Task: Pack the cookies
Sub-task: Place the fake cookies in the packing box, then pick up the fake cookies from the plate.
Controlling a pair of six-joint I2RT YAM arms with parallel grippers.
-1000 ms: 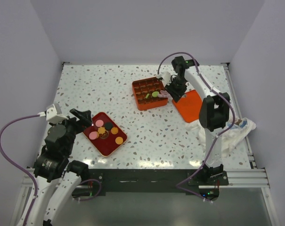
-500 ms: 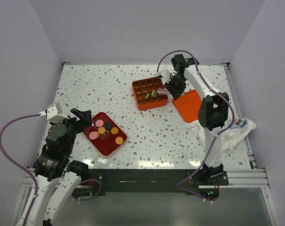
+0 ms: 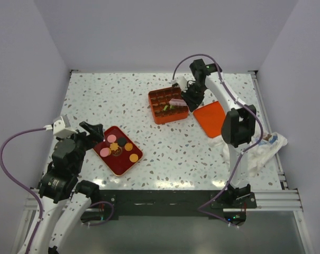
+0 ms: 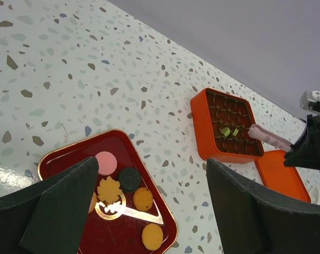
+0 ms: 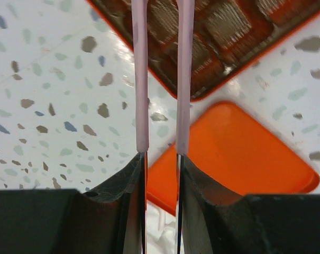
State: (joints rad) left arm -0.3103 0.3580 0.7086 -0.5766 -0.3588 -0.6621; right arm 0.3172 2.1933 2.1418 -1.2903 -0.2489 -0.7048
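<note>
Left end effector point(image 4: 152, 166): fingers point(image 4: 70, 201) spread wide with nothing between them, hovering above the tabletop.
Red tray point(image 4: 125, 151): below and ahead of the left end effector. It is a glossy, lacquer-like rounded square.
Gold mark point(image 4: 109, 190): a ring on the tray floor, partly under a flower-shaped orange cookie. Any lettering is too small to read.
Cookies point(image 4: 130, 179): mostly flat round discs in pink, dark and orange. They lie loose on the tray below and ahead of the left end effector, clear of it.
Tabletop point(image 3: 122, 100): smooth and white, speckled grey and brown like terrazzo.
Orange box point(image 4: 202, 135): well ahead of the left end effector and to its right. It is square with rounded corners and holds a grid of small brown cups.
Green cookies point(image 4: 225, 130): two, in neighbouring cups near the box's middle, just beside the tweezer tips. Whether the tips touch them cannot be told.
Right end effector point(image 5: 160, 159): clamped on the pink tweezers, its black fingers point(image 5: 122, 201) pressing the prongs from both sides.
Pink tweezers point(image 5: 140, 79): two thin matte prongs, parallel and apart. They reach out ahead of the right end effector over the box's corner.
Orange lid point(image 5: 244, 153): flat and smooth with rounded corners. It lies on the tabletop below the right end effector, just beside the box.
</note>
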